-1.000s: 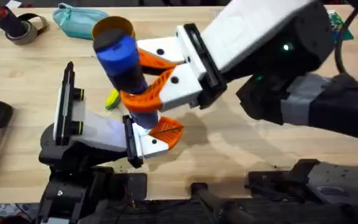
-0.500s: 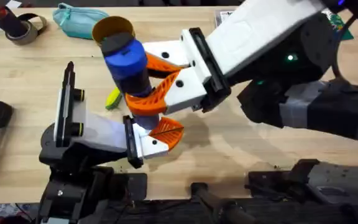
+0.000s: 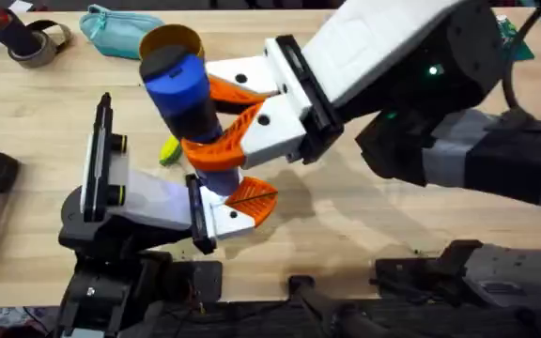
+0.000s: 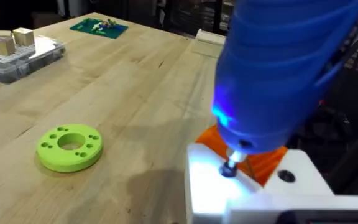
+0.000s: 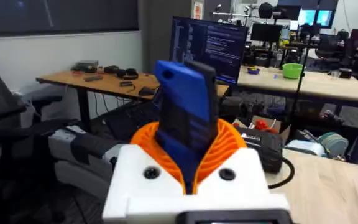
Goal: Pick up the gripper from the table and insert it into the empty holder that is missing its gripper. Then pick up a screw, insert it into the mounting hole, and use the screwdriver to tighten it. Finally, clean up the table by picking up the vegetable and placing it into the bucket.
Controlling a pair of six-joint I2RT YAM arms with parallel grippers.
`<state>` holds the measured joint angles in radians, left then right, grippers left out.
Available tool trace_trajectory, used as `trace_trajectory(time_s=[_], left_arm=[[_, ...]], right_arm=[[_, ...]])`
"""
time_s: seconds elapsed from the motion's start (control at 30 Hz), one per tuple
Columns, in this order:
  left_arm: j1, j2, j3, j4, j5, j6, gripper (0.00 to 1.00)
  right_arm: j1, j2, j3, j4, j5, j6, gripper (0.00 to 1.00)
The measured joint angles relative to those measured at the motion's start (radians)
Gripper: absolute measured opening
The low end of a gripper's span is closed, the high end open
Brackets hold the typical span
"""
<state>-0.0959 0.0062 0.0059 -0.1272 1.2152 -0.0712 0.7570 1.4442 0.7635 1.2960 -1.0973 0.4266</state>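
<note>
1. The right gripper (image 3: 216, 127) had its jaws clenched on the screwdriver (image 3: 184, 94), the orange ribbed pads pressed against the thick blue barrel near its lower half.
2. The screwdriver stood nearly upright over the holder (image 4: 253, 190), its narrow tip on a dark screw (image 4: 230, 168) in the white mount, with a blue glow at the nose in the left wrist view.
3. The orange gripper (image 3: 252, 199) sat in that holder at the left arm's end, low over the desk (image 3: 346, 221); the left jaws were clenched.
4. The screwdriver looked rigid, smooth and fairly heavy for its size, a slippery cylinder best held around mid-barrel, as here, so the tip stays square on the screw.
5. The vegetable (image 3: 169, 148), small, yellow-green and probably light and hard, lay on the desk just beside the screwdriver, near the round mustard bucket (image 3: 169, 39); a pinch across its middle should suit.
6. A flat lime disc (image 4: 69, 147) with holes rested on the grained wood.
</note>
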Motion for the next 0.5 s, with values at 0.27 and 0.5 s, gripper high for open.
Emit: trace_trajectory(time_s=[0.27, 0.5], left_arm=[[0.0, -0.001, 0.0, 0.0, -0.002, 0.003, 0.016], [0.0, -0.001, 0.0, 0.003, -0.014, 0.003, 0.017]], right_arm=[[0.0, 0.005, 0.024, -0.011, -0.022, 0.007, 0.045], [0.0, 0.009, 0.075, -0.029, -0.061, 0.03, 0.045]])
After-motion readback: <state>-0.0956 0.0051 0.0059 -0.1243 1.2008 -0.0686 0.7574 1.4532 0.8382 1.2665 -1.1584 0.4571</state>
